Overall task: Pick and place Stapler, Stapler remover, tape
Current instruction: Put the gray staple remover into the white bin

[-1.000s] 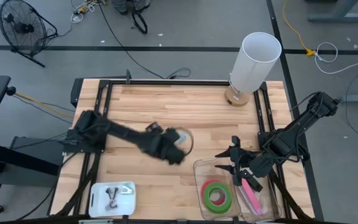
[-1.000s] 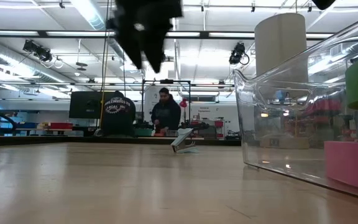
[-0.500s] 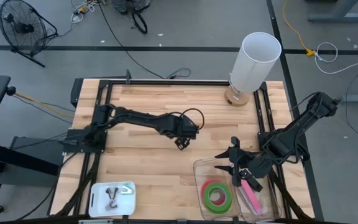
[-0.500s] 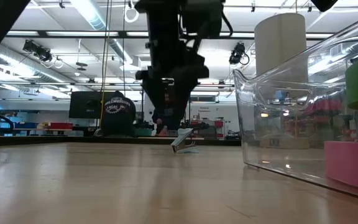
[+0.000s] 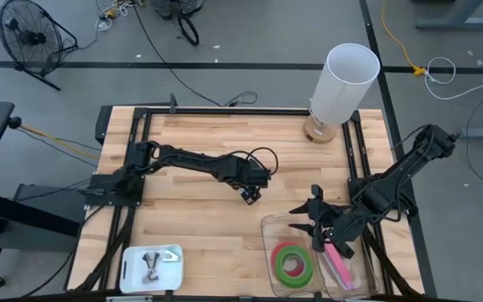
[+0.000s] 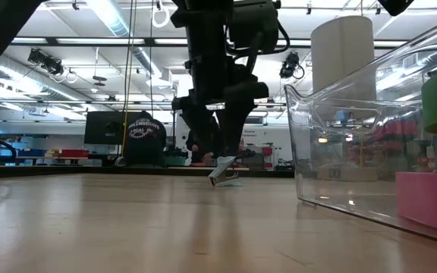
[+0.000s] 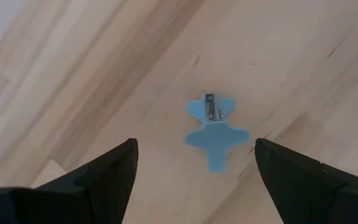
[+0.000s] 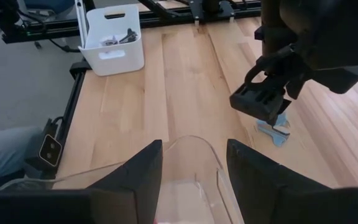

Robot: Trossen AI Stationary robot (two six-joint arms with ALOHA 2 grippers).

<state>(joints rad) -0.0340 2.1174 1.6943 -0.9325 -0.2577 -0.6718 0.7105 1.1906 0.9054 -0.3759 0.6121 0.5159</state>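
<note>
The blue staple remover lies on the wooden table near its middle, also seen as the staple remover in the low view. My left gripper hangs open just above it, pointing steeply down, one finger on either side and touching nothing. My right gripper stands open over the near-right clear bin. In that bin lie a green tape roll with a red-pink one partly under it and a pink stapler.
A white lamp stands at the far right of the table. A small white tray with metal parts sits at the near left corner. Black frame rails run along both sides. Bare wood lies between the tray and the bin.
My left gripper has swung toward the table's right edge and come down over the staple remover, tipping to point more steeply down. Its fingers have stayed apart. The staple remover has not moved.
</note>
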